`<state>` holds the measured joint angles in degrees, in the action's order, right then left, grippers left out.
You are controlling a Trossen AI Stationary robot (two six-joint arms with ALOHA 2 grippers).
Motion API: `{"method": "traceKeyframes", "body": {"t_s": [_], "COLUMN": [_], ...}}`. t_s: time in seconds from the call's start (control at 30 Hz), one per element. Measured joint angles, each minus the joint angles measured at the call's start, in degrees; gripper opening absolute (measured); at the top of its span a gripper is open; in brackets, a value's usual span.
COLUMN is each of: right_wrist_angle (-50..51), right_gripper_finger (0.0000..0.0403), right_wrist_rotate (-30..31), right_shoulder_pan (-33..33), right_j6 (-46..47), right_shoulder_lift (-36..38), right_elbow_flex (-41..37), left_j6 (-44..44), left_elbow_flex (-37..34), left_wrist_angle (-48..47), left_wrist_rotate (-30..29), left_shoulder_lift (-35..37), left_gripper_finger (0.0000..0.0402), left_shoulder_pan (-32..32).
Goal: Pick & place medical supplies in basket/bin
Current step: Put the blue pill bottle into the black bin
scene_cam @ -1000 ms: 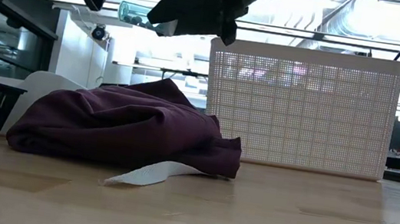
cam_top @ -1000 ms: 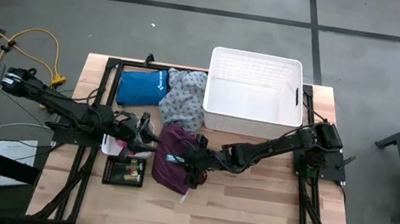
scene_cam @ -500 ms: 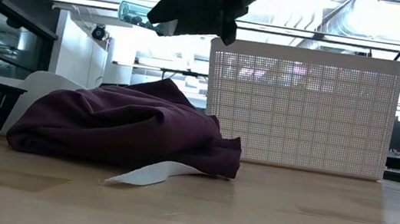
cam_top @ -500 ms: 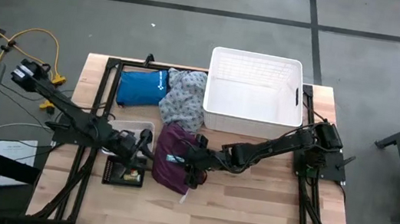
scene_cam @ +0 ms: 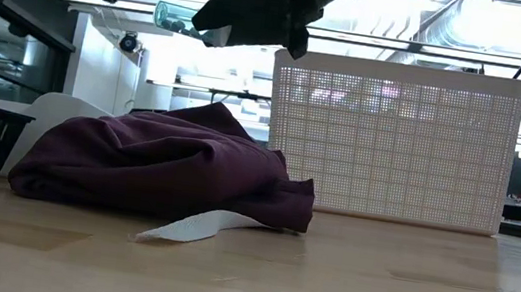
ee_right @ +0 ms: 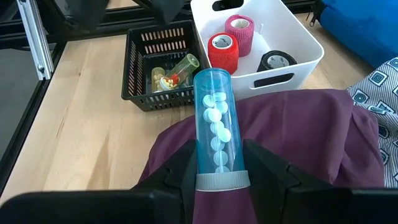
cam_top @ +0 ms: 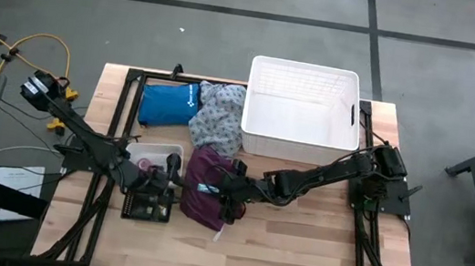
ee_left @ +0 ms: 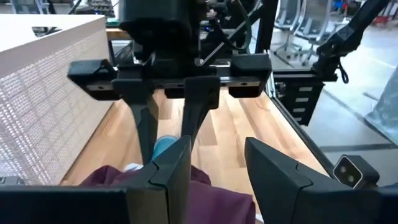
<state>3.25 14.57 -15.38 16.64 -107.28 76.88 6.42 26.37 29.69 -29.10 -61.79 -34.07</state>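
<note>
My right gripper (ee_right: 221, 173) is shut on a clear blue vial (ee_right: 214, 124) of white round pieces and hovers over the maroon garment (cam_top: 202, 194) at mid-table. The vial also shows in the low view (scene_cam: 171, 17), well above the cloth. My left gripper (cam_top: 172, 175) stands open and empty above the black mesh crate (cam_top: 147, 202), facing the right gripper; in its own view nothing lies between its fingers (ee_left: 217, 171). The big white basket (cam_top: 300, 114) stands at the far right. My right gripper pinches the vial's grey-capped end (ee_right: 222, 181) between its two fingers. The fingers come from the table's right, slanting down, and the vial sticks out ahead along them. It is lifted clear above the maroon garment.
The small white tray (ee_right: 298, 59) holds a red roll (ee_right: 222, 51), a pink roll (ee_right: 239, 32) and a black roll. The black crate (ee_right: 140, 68) holds small vials. A grey-patterned garment (cam_top: 217, 116) and a blue pouch (cam_top: 168, 104) lie at the far left. Bare wood runs along the near edge.
My left gripper has moved toward the table's near edge, off the white tray and over the black crate, and has rolled about its own axis. The tray now shows uncovered. My right gripper and the vial have kept still.
</note>
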Motion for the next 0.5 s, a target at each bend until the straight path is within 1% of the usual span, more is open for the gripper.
{"method": "traceKeyframes", "body": {"t_s": [0.17,0.37,0.5], "right_wrist_angle": [0.0,0.2,0.5], "right_gripper_finger": [0.0103,0.0103,0.0103], "right_wrist_rotate": [0.0,0.0,-0.1], "right_shoulder_pan": [0.0,0.0,0.0], "right_j6": [0.0,0.0,0.0], "right_shoulder_lift": [0.0,0.0,0.0], "right_elbow_flex": [0.0,0.0,0.0], "left_j6": [-0.1,0.6,0.9], "left_elbow_flex": [5.7,12.9,14.3], "left_wrist_angle": [-8.3,-21.0,-23.7], "left_wrist_rotate": [-0.7,-7.5,-8.6], "left_shoulder_lift": [-1.5,-4.4,-5.7], "left_gripper_finger": [0.0146,0.0146,0.0146], "left_shoulder_pan": [0.0,-0.4,-0.4]}}
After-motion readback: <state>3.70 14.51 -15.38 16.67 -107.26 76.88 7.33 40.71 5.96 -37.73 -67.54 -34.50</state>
